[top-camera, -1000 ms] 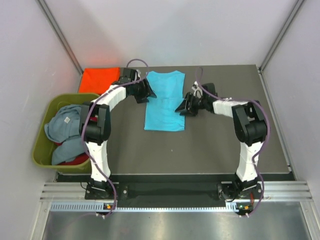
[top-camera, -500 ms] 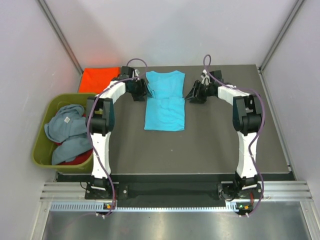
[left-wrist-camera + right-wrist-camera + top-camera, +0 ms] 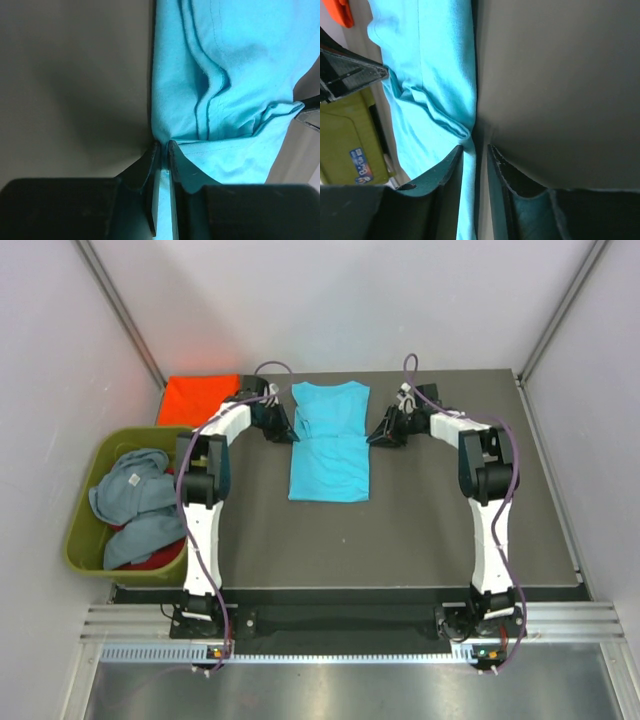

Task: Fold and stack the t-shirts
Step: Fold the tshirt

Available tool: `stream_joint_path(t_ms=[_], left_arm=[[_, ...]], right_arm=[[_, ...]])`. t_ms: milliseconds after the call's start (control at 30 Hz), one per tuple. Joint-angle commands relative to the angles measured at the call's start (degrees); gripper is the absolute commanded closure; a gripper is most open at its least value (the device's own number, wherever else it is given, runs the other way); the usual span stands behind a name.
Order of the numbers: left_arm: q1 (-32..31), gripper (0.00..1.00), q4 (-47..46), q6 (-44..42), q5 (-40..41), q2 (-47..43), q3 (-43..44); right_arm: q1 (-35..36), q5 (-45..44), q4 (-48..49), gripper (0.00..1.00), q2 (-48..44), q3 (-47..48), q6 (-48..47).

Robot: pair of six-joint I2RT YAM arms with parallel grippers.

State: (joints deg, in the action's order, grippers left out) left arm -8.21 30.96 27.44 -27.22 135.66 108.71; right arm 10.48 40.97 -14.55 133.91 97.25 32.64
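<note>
A bright turquoise t-shirt (image 3: 330,445) lies flat at the table's middle back, sleeves folded in. My left gripper (image 3: 289,428) is at its left edge. In the left wrist view the left gripper (image 3: 164,148) is shut on the turquoise t-shirt (image 3: 225,60), its edge pinched between the fingertips. My right gripper (image 3: 376,434) is at the right edge. In the right wrist view the right gripper (image 3: 475,150) stands narrowly open. The turquoise t-shirt's (image 3: 435,65) edge lies against one finger, with a gap to the other. An orange-red t-shirt (image 3: 198,397) lies at the back left.
An olive-green tub (image 3: 82,540) stands off the table's left side. It holds a grey-blue shirt (image 3: 128,490) over a red one (image 3: 152,562). Dark table (image 3: 430,520) stretches in front of and to the right of the turquoise shirt.
Both grippers have come down at the turquoise shirt's sides and narrowed. The left has closed on the left edge. The right has closed in around the right edge.
</note>
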Motion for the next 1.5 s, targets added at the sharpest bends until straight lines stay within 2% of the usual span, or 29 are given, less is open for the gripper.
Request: stream_joint_path(t_ms=[0,67,133,167,200,300,333,400,533,667,700,800,900,967,1033,1067,1133,1167,1267,1367,1467], left_arm=[[1.26,0.85,2.52,-0.46,1.3,1.98,1.86],[1.61,0.86,2.44,-0.28,1.21,2.33,2.21],[1.79,0.81,2.09,-0.28,1.03,2.51,2.56],[1.7,0.76,1.74,-0.37,0.42,2.42,2.74],[1.79,0.65,1.82,-0.55,0.68,2.33,3.26],[1.79,0.53,2.61,-1.07,1.73,1.29,4.05],[1.79,0.48,3.57,-1.07,2.08,0.93,4.23],[1.7,0.45,4.45,-1.16,3.13,-1.52,4.15],[1.62,0.44,5.52,-0.55,6.48,-8.2,0.03],[1.53,0.45,2.37,2.34,6.66,-19.95,-12.68],[1.18,0.45,1.48,2.96,6.31,-22.08,-15.43],[-0.66,0.46,-1.07,5.16,6.65,-30.76,-25.62],[-2.86,0.46,-5.01,9.02,7.27,-39.39,-36.26],[-3.48,0.46,-7.57,13.75,6.75,-45.53,-44.67],[-3.57,0.49,-11.68,17.45,5.52,-49.33,-50.14],[-3.66,0.5,-13.19,21.21,5.17,-52.91,-55.48],[-4.18,0.52,-17.32,25.18,4.28,-56.45,-60.52],[-4.36,0.52,-20.73,28.86,4.28,-59.42,-64.72],[-5.76,0.5,-24.53,34.23,7.0,-63.31,-69.75],[-8.31,0.41,-24.98,37.06,12.71,-64.64,-71.08],[-10.33,0.4,-25.25,39.08,15.35,-61.93,-70.74]], right_arm=[[0.42,-0.54,2.94,0.75,2.41,1.89,2.07],[0.59,-0.63,3.91,0.8,2.85,2.32,3.56],[0.68,-0.89,3.65,0.83,3.73,3.82,4.36],[0.77,-1.33,3.47,0.84,3.99,4.34,4.71],[0.68,-1.68,3.12,0.84,4.17,5.31,4.88],[0.77,-4.92,-1.35,0.82,3.65,7.85,2.88],[0.51,-7.81,-2.75,0.69,3.21,8.3,2.43],[0.33,-11.25,-7.58,0.48,1.28,9.61,1.12],[-0.11,-17.84,-13.4,0.36,-4.08,8.31,-0.39],[0.24,-20.75,-14.63,0.3,-14.51,-1.68,-0.12],[0.5,-21.71,-14.81,0.01,-16.55,-3.8,-0.3],[2.35,-24.88,-13.76,0.0,-25.16,-13.27,0.4],[3.05,-20.42,-8.41,0.0,-33.51,-25.5,6.18],[2.88,-12.7,-3.39,0.0,-37.3,-32.88,9.7],[4.45,-8.73,-2.95,0.0,-37.66,-35.1,9.81],[5.16,-8.45,-1.64,0.0,-39.41,-38.25,10.5],[6.48,-8.45,2.75,0.0,-42.22,-42.39,13.48],[8.22,-10.02,6.68,0.01,-45.28,-46.59,17.41],[13.24,-16.51,14.1,0.08,-50.39,-53.71,26.11],[18.42,-25.04,23.67,0.28,-54.09,-59.96,33.42],[21.86,-31.64,27.73,0.41,-54.89,-62.35,37.82]])
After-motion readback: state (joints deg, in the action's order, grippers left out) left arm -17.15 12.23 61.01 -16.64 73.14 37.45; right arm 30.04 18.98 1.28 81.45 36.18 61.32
